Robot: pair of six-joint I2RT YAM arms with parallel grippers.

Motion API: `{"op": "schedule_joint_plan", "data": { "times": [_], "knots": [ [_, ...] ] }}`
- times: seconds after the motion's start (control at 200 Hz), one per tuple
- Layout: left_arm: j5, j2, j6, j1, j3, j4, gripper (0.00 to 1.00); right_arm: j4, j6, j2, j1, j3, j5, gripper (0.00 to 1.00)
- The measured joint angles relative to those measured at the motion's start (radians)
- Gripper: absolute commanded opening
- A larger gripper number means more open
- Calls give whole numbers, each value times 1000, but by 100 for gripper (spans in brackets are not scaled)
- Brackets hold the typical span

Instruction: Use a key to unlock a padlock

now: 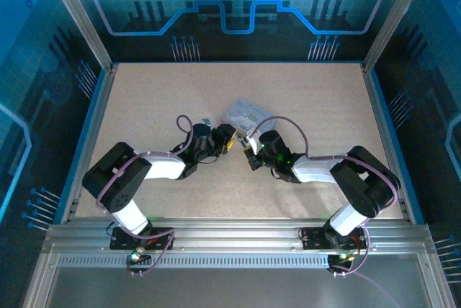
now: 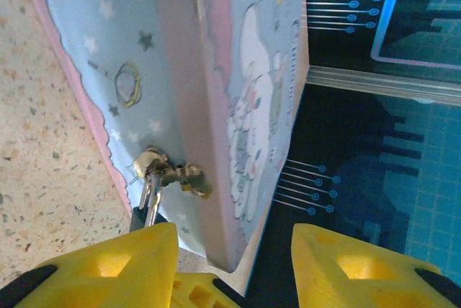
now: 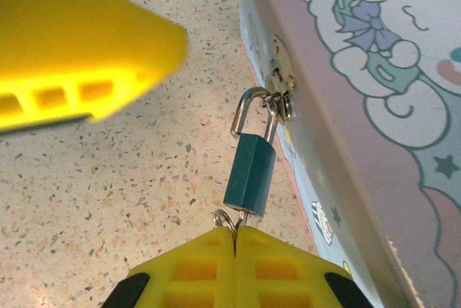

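The padlock (image 3: 250, 175), a small teal block with a silver shackle, hangs from the hasp (image 3: 279, 81) on the tin box (image 3: 374, 128). The shackle's left leg ends just above the block. The key (image 3: 243, 220) sticks into the padlock's underside, its wire ring beside it. My right gripper (image 3: 235, 239) is shut on the key right below the padlock. My left gripper (image 2: 234, 265) is open, its yellow fingers (image 2: 108, 265) standing either side of the box's near corner (image 2: 223, 250) without touching it. From this side the shackle (image 2: 151, 196) shows, with the block mostly hidden behind the left finger.
The box (image 1: 245, 114) lies mid-table, with both grippers meeting at its near edge (image 1: 238, 146). One of the left gripper's fingers (image 3: 72, 63) hangs blurred over the speckled tabletop (image 3: 108, 178) to the padlock's left. Blue enclosure walls ring the table.
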Motion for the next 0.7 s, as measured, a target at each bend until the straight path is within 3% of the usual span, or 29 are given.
{"op": "schedule_joint_plan", "data": {
  "times": [0.205, 0.51, 0.7],
  "knots": [
    [-13, -80, 72, 45, -7, -103, 51, 1, 92, -35, -57, -15, -85, 0],
    [-7, -120, 201, 106, 8, -285, 62, -24, 227, -50, -129, -25, -187, 0],
    [28, -112, 333, 159, 117, -448, 73, -43, 294, -50, -159, -25, -225, 0]
  ]
}}
